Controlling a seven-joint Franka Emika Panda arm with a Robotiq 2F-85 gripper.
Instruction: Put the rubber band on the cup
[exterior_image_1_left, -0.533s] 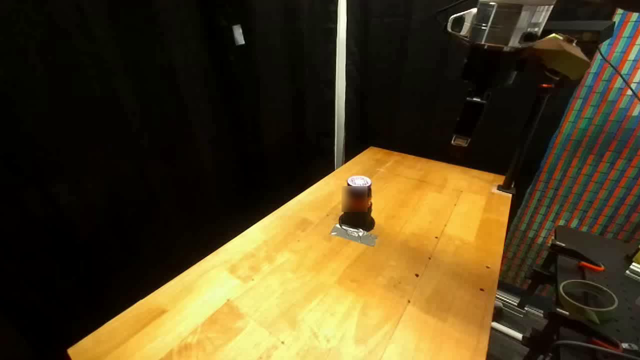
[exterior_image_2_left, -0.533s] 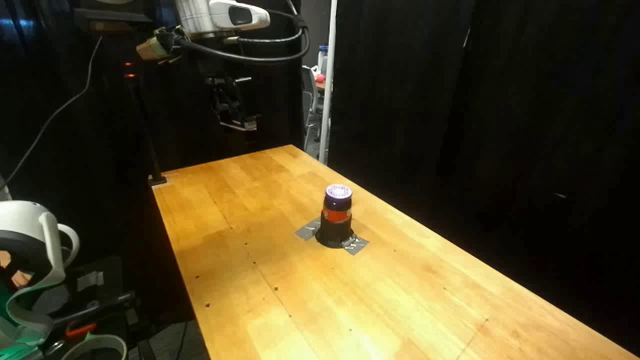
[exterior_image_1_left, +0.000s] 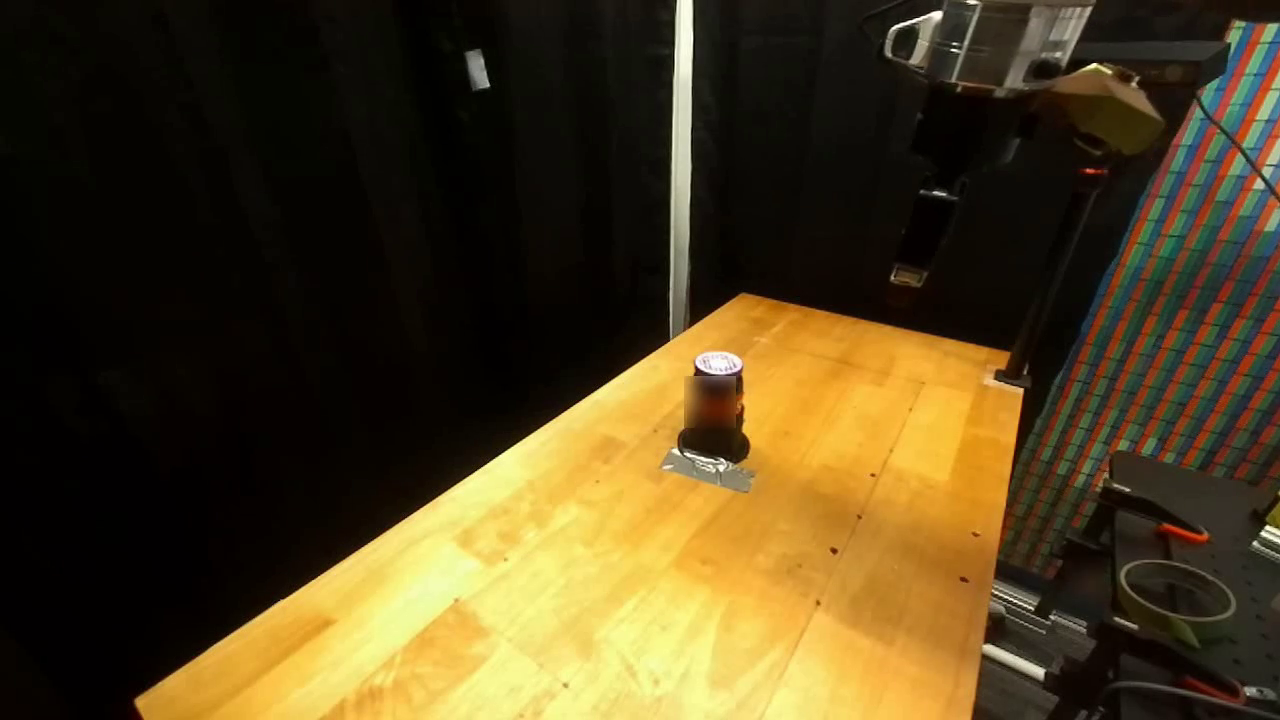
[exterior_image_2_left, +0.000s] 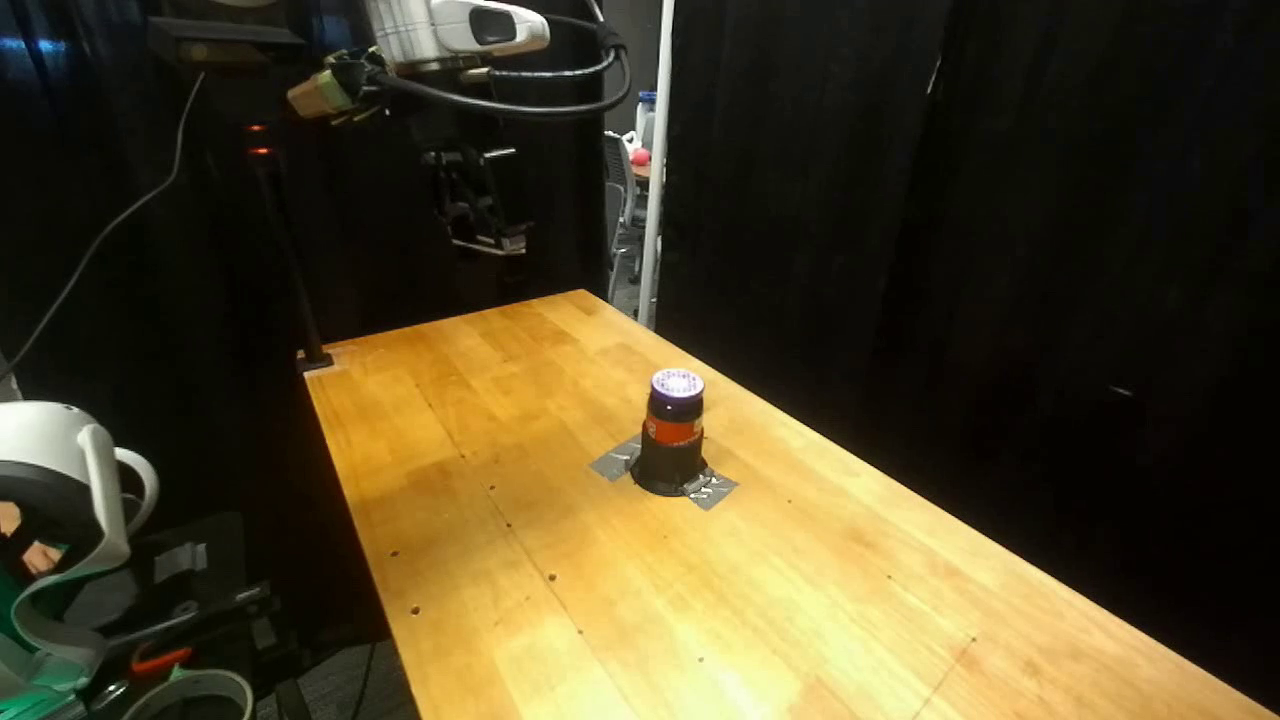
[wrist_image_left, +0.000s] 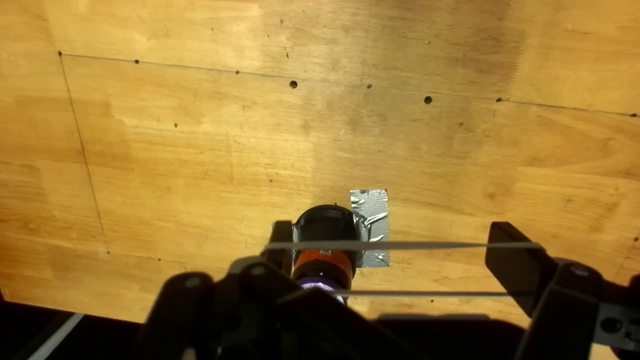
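Note:
The cup (exterior_image_2_left: 674, 430) stands upright on the table, dark with an orange-red band and a pale purple-rimmed top. It also shows in an exterior view (exterior_image_1_left: 718, 405), partly blurred, and in the wrist view (wrist_image_left: 327, 261) beside and partly behind the left finger. My gripper (wrist_image_left: 392, 242) is open, with its fingers wide apart. The rubber band (wrist_image_left: 425, 245) is stretched around both fingers as two pale strands. In both exterior views the gripper (exterior_image_1_left: 908, 275) (exterior_image_2_left: 490, 243) hangs high beyond the cup, well apart from it. The band is hard to make out there.
The cup sits in a black base held by silver tape (wrist_image_left: 372, 227) on the wooden table (exterior_image_2_left: 520, 400). A thin dark post (exterior_image_2_left: 290, 260) rises at the table's far corner. A side cart with a tape roll (exterior_image_1_left: 1178, 600) stands beside the table. Black curtains hang around.
The gripper has moved slightly sideways toward the cup's side and a little upward in both exterior views. The cup has not moved.

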